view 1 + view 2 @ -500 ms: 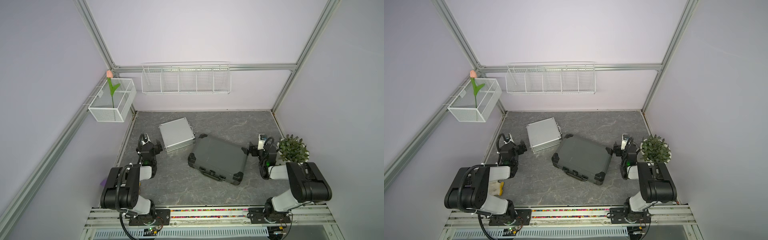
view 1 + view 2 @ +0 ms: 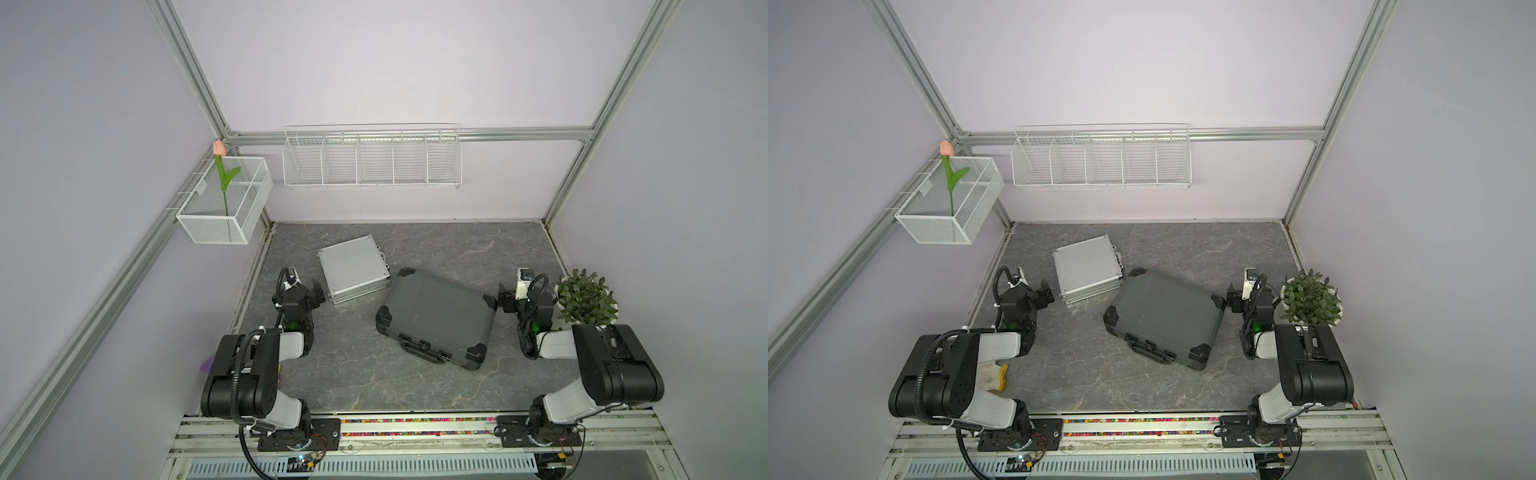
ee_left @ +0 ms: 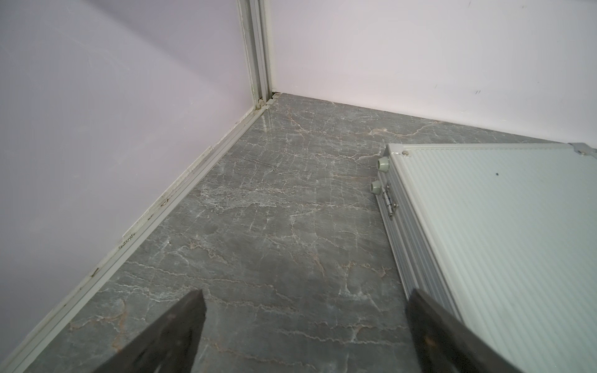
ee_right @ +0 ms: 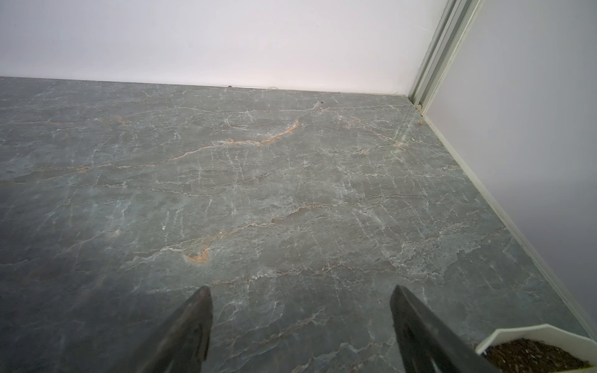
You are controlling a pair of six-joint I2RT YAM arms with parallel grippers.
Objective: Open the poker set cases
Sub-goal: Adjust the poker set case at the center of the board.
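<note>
Two poker set cases lie shut and flat on the grey marbled table in both top views. The small silver ribbed case [image 2: 353, 270] [image 2: 1088, 270] is at the back left. The larger dark grey case [image 2: 436, 318] [image 2: 1165, 318] with black corner guards sits in the middle, its handle [image 2: 424, 347] toward the front. My left gripper [image 2: 316, 291] [image 3: 305, 297] is open, low over bare table, just left of the silver case [image 3: 500, 242]. My right gripper [image 2: 505, 299] [image 4: 300, 290] is open beside the dark case's right corner, with only table between its fingers.
A potted plant [image 2: 586, 299] [image 2: 1308, 299] stands right of the right gripper, its pot rim [image 4: 533, 336] close to one finger. A white wire basket [image 2: 372, 160] and a mesh basket with a tulip [image 2: 226, 203] hang on the walls. A glove [image 2: 994, 374] lies by the left arm's base.
</note>
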